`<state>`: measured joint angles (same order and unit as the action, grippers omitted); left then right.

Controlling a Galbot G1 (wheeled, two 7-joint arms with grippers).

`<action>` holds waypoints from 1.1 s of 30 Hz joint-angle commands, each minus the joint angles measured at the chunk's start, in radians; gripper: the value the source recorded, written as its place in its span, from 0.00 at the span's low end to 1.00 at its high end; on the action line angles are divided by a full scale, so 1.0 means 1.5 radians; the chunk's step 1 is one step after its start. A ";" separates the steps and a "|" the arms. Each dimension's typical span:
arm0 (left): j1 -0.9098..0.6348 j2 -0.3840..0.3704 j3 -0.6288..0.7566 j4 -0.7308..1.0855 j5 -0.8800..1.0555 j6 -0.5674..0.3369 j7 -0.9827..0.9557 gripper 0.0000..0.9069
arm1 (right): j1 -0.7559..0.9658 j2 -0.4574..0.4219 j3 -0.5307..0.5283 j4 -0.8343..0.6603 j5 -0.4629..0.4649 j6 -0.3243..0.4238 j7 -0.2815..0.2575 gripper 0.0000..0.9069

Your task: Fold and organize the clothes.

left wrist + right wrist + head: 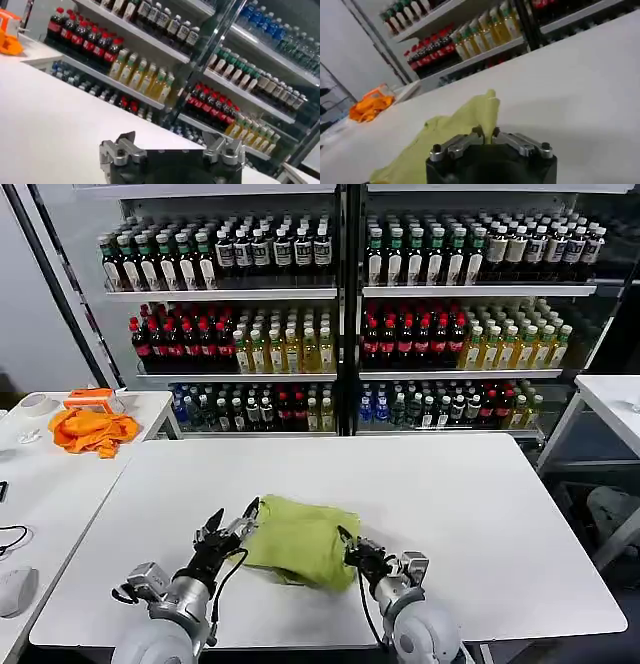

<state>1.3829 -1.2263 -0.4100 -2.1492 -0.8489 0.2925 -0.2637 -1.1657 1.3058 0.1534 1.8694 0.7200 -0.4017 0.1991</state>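
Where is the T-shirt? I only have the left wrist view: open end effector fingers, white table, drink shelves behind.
Observer: In the head view the lime T-shirt lies bunched on the white table, just to the right of your left end effector. I cannot tell whether its fingers touch the shirt's edge.
Operator: And the other arm?
Observer: The right end effector is at the shirt's right edge, and the right wrist view shows its fingers pinched shut on a raised fold of the cloth.
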 commanded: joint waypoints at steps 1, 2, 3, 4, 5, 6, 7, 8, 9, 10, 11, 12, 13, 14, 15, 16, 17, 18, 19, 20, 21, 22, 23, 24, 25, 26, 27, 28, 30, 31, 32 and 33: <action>0.005 0.001 -0.001 0.000 0.002 0.000 0.001 1.00 | 0.074 -0.005 0.041 -0.090 0.002 -0.019 0.002 0.00; 0.005 0.001 -0.001 0.000 0.002 0.000 0.001 1.00 | 0.087 -0.007 0.043 -0.100 0.001 -0.025 0.002 0.00; 0.005 0.001 0.000 0.000 0.003 0.000 0.002 1.00 | 0.111 -0.010 0.047 -0.116 -0.004 -0.043 0.001 0.00; 0.006 0.002 0.000 0.000 0.004 0.001 0.002 1.00 | 0.126 -0.013 0.050 -0.129 -0.015 -0.058 -0.001 0.00; 0.006 0.001 0.001 0.000 0.005 0.001 0.002 1.00 | 0.138 -0.016 0.050 -0.137 -0.022 -0.067 -0.004 0.00; 0.006 0.002 0.002 0.000 0.006 0.002 0.002 1.00 | 0.153 -0.021 0.050 -0.149 -0.028 -0.083 -0.010 0.00; 0.007 0.002 0.002 0.000 0.007 0.002 0.002 1.00 | 0.169 -0.028 0.049 -0.160 -0.039 -0.095 -0.021 0.02; 0.007 0.002 0.003 0.000 0.008 0.002 0.003 1.00 | 0.180 -0.033 0.048 -0.168 -0.045 -0.101 -0.026 0.08; 0.008 0.002 0.004 0.000 0.009 0.002 0.003 1.00 | 0.200 -0.041 0.045 -0.179 -0.061 -0.109 -0.040 0.09; 0.008 0.002 0.005 0.000 0.010 0.003 0.003 1.00 | 0.205 -0.044 0.043 -0.185 -0.065 -0.111 -0.044 0.17; 0.008 0.003 0.005 0.000 0.010 0.003 0.003 1.00 | 0.221 -0.049 0.040 -0.189 -0.075 -0.116 -0.057 0.20; 0.007 0.003 0.006 0.000 0.011 0.003 0.004 1.00 | 0.236 -0.054 0.036 -0.202 -0.086 -0.118 -0.071 0.33; 0.007 0.003 0.007 0.001 0.011 0.003 0.004 1.00 | 0.248 -0.059 0.032 -0.213 -0.096 -0.118 -0.079 0.54; 0.007 0.003 0.008 0.001 0.011 0.003 0.004 1.00 | 0.257 -0.060 0.029 -0.220 -0.110 -0.118 -0.088 1.00; 0.006 0.003 0.009 0.001 0.011 0.003 0.005 1.00 | 0.263 -0.063 0.027 -0.224 -0.123 -0.117 -0.098 1.00; 0.005 0.004 0.009 0.001 0.011 0.003 0.005 1.00 | 0.267 -0.065 0.026 -0.222 -0.136 -0.117 -0.104 1.00; 0.005 0.004 0.009 0.001 0.011 0.003 0.005 1.00 | 0.267 -0.066 0.027 -0.219 -0.141 -0.110 -0.104 1.00; 0.004 0.004 0.008 0.001 0.011 0.003 0.005 1.00 | 0.262 -0.068 0.030 -0.206 -0.151 -0.085 -0.103 1.00; 0.003 0.004 0.008 0.002 0.011 0.003 0.005 1.00 | 0.256 -0.070 0.035 -0.189 -0.166 -0.074 -0.103 1.00; 0.003 0.004 0.008 0.002 0.011 0.003 0.006 1.00 | 0.248 -0.071 0.036 -0.181 -0.174 -0.063 -0.104 1.00; 0.002 0.004 0.008 0.003 0.011 0.003 0.006 1.00 | 0.231 -0.073 0.042 -0.159 -0.191 -0.038 -0.100 1.00; 0.002 0.004 0.009 0.004 0.011 0.003 0.006 1.00 | 0.216 -0.075 0.047 -0.144 -0.206 -0.006 -0.094 1.00; 0.002 0.004 0.009 0.004 0.011 0.003 0.007 1.00 | 0.197 -0.076 0.052 -0.128 -0.230 0.019 -0.089 1.00; 0.002 0.004 0.010 0.004 0.011 0.003 0.007 1.00 | 0.174 -0.079 0.059 -0.114 -0.245 0.036 -0.088 1.00; 0.002 0.004 0.011 0.003 0.013 0.003 0.007 1.00 | 0.144 -0.080 0.066 -0.091 -0.249 0.047 -0.086 1.00; 0.003 0.004 0.011 0.003 0.016 0.003 0.009 1.00 | 0.117 -0.082 0.072 -0.062 -0.248 0.050 -0.083 1.00; 0.003 0.004 0.011 0.003 0.020 0.003 0.009 1.00 | 0.084 -0.084 0.080 -0.043 -0.253 0.056 -0.083 1.00; 0.004 0.003 0.012 0.003 0.023 0.003 0.009 1.00 | 0.059 -0.085 0.086 -0.029 -0.263 0.065 -0.082 1.00; 0.007 0.003 0.013 0.003 0.041 0.002 0.009 1.00 | 0.016 -0.084 0.105 0.001 -0.273 0.080 -0.068 1.00; 0.008 0.003 0.015 0.005 0.061 -0.004 0.009 1.00 | -0.001 -0.082 0.115 0.013 -0.274 0.088 -0.059 1.00; 0.010 0.004 0.017 0.006 0.080 -0.013 0.009 1.00 | -0.017 -0.081 0.128 0.022 -0.277 0.105 -0.051 1.00; 0.011 0.004 0.017 0.008 0.096 -0.022 0.009 1.00 | -0.034 -0.080 0.141 0.029 -0.282 0.120 -0.050 1.00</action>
<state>1.3931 -1.2209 -0.3894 -2.1439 -0.8137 0.2958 -0.2501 -0.9649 1.1961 0.2539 1.7266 0.4239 -0.3931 0.0919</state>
